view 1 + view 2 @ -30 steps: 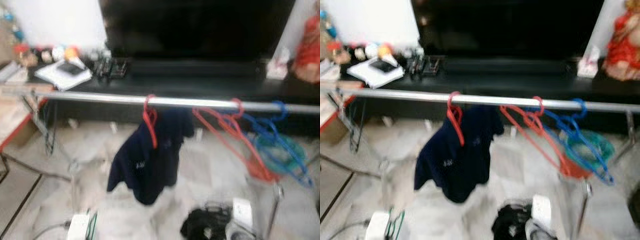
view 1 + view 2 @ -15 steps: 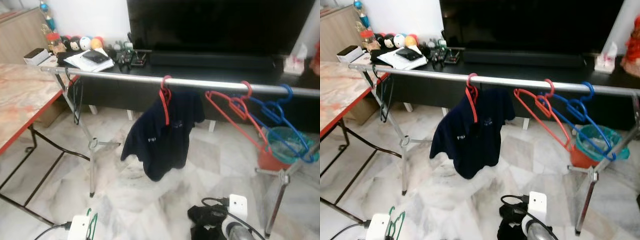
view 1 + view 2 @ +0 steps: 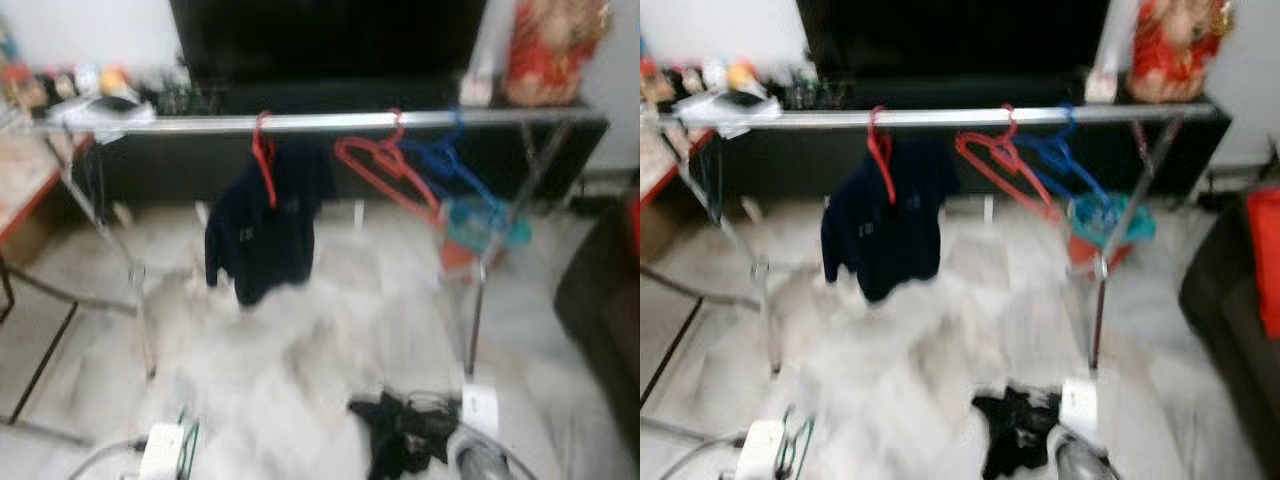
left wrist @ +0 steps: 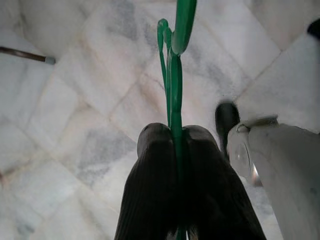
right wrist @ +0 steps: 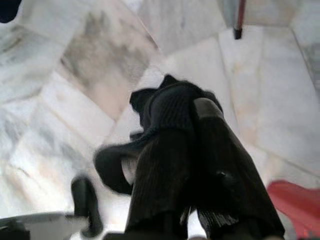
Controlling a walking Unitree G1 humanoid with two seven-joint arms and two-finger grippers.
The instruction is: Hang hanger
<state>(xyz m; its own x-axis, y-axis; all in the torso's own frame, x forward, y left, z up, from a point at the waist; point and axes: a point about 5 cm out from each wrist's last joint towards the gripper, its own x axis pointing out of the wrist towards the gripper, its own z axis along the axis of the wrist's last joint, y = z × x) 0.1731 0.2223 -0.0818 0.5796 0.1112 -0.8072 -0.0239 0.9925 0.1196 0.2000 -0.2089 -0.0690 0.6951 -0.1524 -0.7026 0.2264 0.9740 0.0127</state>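
Green hanger [image 4: 175, 75]: clamped between the left end effector's [image 4: 176, 131] two black fingers, low over the marble floor [image 4: 75, 100].
Right end effector [image 5: 192, 107]: fingers pressed together around dark cloth [image 5: 165, 107].
Rail [image 3: 300, 122]: silver, across the room ahead; carries a red hanger [image 3: 264, 158] with a navy shirt [image 3: 262, 225], a bare red hanger [image 3: 385, 165] and blue hangers [image 3: 465, 175].
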